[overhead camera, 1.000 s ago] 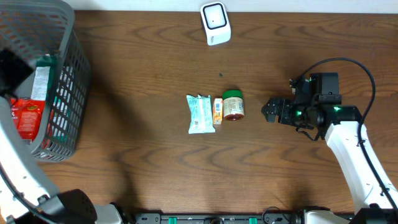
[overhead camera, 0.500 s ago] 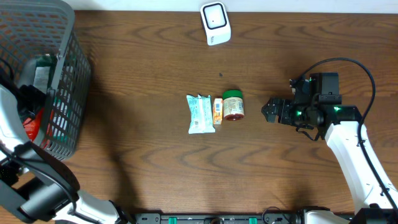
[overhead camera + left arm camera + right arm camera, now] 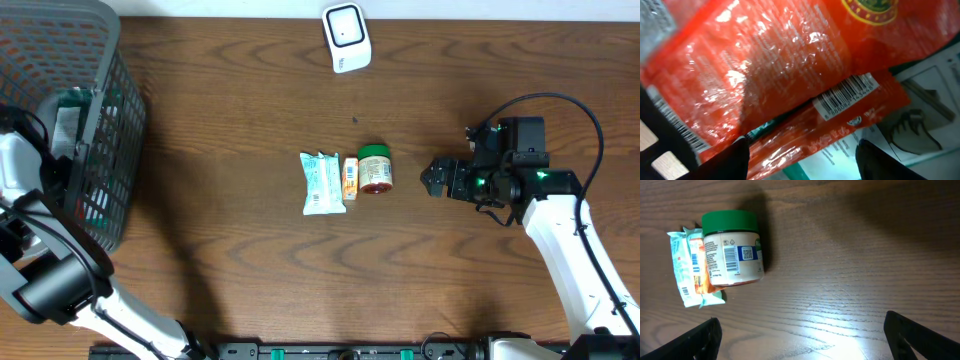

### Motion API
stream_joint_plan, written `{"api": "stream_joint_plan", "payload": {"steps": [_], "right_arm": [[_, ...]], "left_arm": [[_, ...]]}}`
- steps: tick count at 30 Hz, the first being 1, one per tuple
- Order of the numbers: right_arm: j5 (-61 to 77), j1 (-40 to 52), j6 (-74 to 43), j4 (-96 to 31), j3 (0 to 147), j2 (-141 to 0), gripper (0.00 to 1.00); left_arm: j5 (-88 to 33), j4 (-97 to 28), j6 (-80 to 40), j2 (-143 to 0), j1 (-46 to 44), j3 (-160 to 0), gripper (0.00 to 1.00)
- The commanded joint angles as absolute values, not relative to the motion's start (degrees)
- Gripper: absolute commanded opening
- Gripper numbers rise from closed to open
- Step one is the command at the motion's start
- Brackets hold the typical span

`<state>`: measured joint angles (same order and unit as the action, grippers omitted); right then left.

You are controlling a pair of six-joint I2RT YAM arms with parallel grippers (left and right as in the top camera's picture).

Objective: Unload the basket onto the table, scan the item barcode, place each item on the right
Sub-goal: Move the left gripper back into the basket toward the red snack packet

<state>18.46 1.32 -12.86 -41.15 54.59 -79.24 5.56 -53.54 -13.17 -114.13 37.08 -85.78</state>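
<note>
- Red snack packet (image 3: 765,65) lies inside the grey mesh basket (image 3: 108,150) at the left of the table, on top of white printed packaging. Its barcode (image 3: 846,96) faces the wrist camera.
- Left gripper (image 3: 802,160) is down in the basket, fingers (image 3: 735,160) apart on either side of the packet's edge; no clamp shows.
- Right gripper (image 3: 432,178) hovers empty with fingers spread wide, just right of the green-lidded jar (image 3: 375,169).
- Progress looks early: the packet is not lifted. Grasping it, carrying it to the white scanner (image 3: 346,38) at the far edge and presenting the barcode all remain.
- The jar, a teal wrapped bar (image 3: 322,183) and a small orange packet (image 3: 350,178) lie together mid-table, outside the basket.
</note>
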Motion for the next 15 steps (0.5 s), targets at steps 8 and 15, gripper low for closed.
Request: {"api": "stream_joint_plan", "payload": {"steps": [8, 15], "right_arm": [[18.9, 2.0, -13.3, -41.2, 55.4, -79.2, 0.99], [18.9, 2.0, -13.3, -41.2, 55.4, -79.2, 0.99]], "left_arm": [[5.3, -53.7, -12.5, -115.6, 37.3, -84.8, 0.62], [5.0, -53.0, -12.5, -115.6, 37.3, -83.4, 0.62]]}}
